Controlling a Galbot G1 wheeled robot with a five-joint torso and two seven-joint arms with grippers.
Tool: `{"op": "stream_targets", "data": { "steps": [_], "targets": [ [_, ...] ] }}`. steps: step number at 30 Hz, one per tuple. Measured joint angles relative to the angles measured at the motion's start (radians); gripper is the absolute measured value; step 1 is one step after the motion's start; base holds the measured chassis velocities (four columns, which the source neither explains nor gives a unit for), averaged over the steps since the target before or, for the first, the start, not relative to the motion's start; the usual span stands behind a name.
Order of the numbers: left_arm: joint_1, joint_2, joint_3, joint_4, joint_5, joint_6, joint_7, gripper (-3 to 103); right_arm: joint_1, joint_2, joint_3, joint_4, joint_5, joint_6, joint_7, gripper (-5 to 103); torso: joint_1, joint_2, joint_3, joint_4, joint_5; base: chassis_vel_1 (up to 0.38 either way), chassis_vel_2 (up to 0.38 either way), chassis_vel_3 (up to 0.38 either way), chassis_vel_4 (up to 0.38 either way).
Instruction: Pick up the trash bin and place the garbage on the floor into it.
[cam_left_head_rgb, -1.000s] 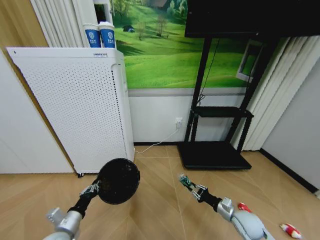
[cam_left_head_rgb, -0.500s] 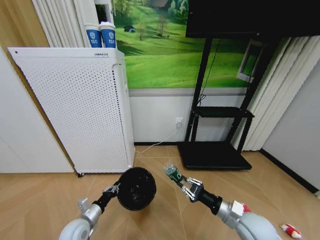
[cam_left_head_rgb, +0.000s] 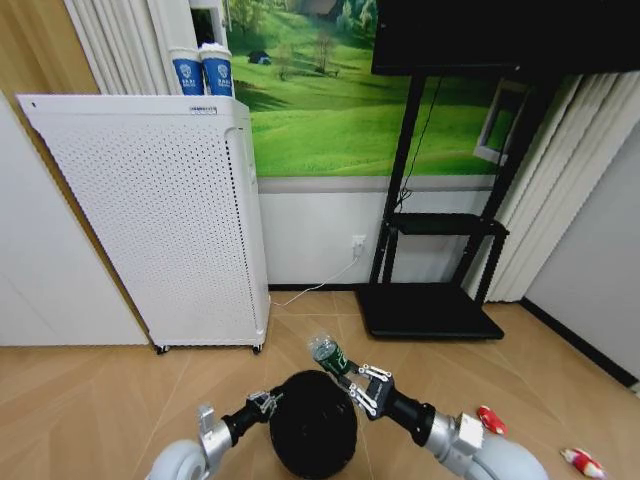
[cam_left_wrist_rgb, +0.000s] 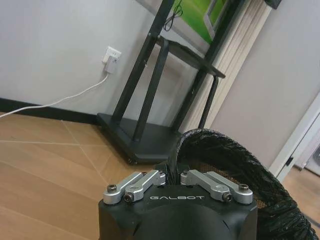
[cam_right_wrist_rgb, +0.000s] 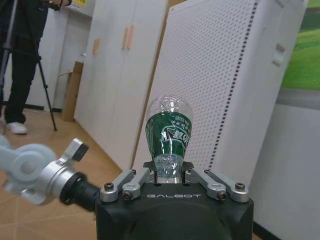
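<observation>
Trash bin bottom cut off, left gripper gripping rim, bottle

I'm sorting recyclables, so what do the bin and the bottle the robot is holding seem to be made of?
The trash bin, held at its rim by the left gripper, looks like black wire mesh, probably coated metal: a fine weave shows through the shiny, crinkled plastic liner. The bottle in the right gripper looks like clear, glossy thin plastic: it is see-through with bright highlights, and wrapped in a green printed label, likely film.

We see a white perforated appliance beside a green meadow mural, a black stand, and pale curtains.
</observation>
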Motion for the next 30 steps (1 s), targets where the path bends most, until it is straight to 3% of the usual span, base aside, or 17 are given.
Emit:
{"op": "stream_targets", "data": {
  "steps": [4, 11, 12, 14, 15, 16, 19, 21, 23, 24, 28, 30],
  "targets": [
    [0.0, -0.012, 0.0, -0.026, -0.019, -0.003, 0.004, 7, -0.056, 0.001, -0.01, -0.009, -0.048, 0.032, -0.045, 22, 0.0, 0.0, 0.0, -0.0003, 0.0, 0.0, 0.0, 0.0, 0.0],
    [0.013, -0.015, 0.0, -0.064, -0.025, 0.002, 0.014, 7, -0.026, 0.018, -0.084, -0.045, -0.13, 0.065, -0.022, 19, 0.0, 0.0, 0.0, 0.0, 0.0001, 0.0, 0.0, 0.0, 0.0],
    [0.027, -0.018, -0.001, -0.079, -0.024, 0.005, 0.015, 7, -0.019, 0.022, -0.101, -0.055, -0.139, 0.066, -0.006, 27, 0.0, 0.0, 0.0, 0.0, -0.0001, 0.0, 0.0, 0.0, 0.0],
    [0.038, -0.022, -0.005, -0.088, -0.02, 0.005, 0.017, 7, -0.019, 0.024, -0.105, -0.058, -0.141, 0.066, 0.004, 27, 0.0, 0.0, 0.0, 0.0, 0.0, 0.0, 0.0, 0.0, 0.0],
    [0.053, -0.028, -0.011, -0.099, -0.013, 0.005, 0.019, 7, -0.019, 0.025, -0.105, -0.062, -0.142, 0.069, 0.011, 37, 0.0, 0.0, 0.0, -0.0001, -0.0001, 0.0, 0.0, 0.0, 0.0],
    [0.053, -0.028, -0.011, -0.099, -0.013, 0.005, 0.019, 7, -0.019, 0.025, -0.105, -0.062, -0.142, 0.069, 0.011, 37, 0.0, 0.0, 0.0, -0.0001, -0.0001, 0.0, 0.0, 0.0, 0.0],
    [0.075, -0.042, -0.026, -0.108, -0.002, -0.001, 0.02, 7, -0.023, 0.029, -0.089, -0.06, -0.137, 0.074, 0.016, 54, 0.0, 0.0, 0.0, -0.0001, -0.0001, 0.0, 0.0, 0.0, 0.0],
    [0.078, -0.046, -0.03, -0.109, -0.002, -0.002, 0.02, 7, -0.023, 0.029, -0.085, -0.057, -0.133, 0.075, 0.017, 54, 0.0, 0.0, 0.0, -0.0001, -0.0001, 0.0, 0.0, 0.0, 0.0],
    [0.081, -0.052, -0.036, -0.109, -0.005, -0.004, 0.011, 7, -0.025, 0.028, -0.079, -0.051, -0.127, 0.076, 0.018, 65, 0.0, 0.0, 0.0, -0.0001, -0.0001, 0.0, 0.0, 0.0, 0.0],
    [0.081, -0.052, -0.036, -0.109, -0.005, -0.004, 0.011, 7, -0.025, 0.028, -0.079, -0.051, -0.127, 0.076, 0.018, 65, 0.0, 0.0, 0.0, -0.0001, -0.0001, 0.0, 0.0, 0.0, 0.0],
    [0.082, -0.066, -0.05, -0.11, -0.036, -0.009, -0.031, 7, -0.031, 0.031, -0.078, -0.044, -0.115, 0.084, 0.045, 86, 0.0, 0.0, 0.0, -0.0001, -0.0001, 0.0, 0.0, 0.0, 0.0],
    [0.082, -0.073, -0.057, -0.11, -0.051, -0.011, -0.053, 7, -0.033, 0.036, -0.077, -0.043, -0.109, 0.087, 0.07, 91, 0.0, 0.0, 0.0, -0.0001, -0.0001, 0.0, 0.0, 0.0, 0.0]
  ]
}}
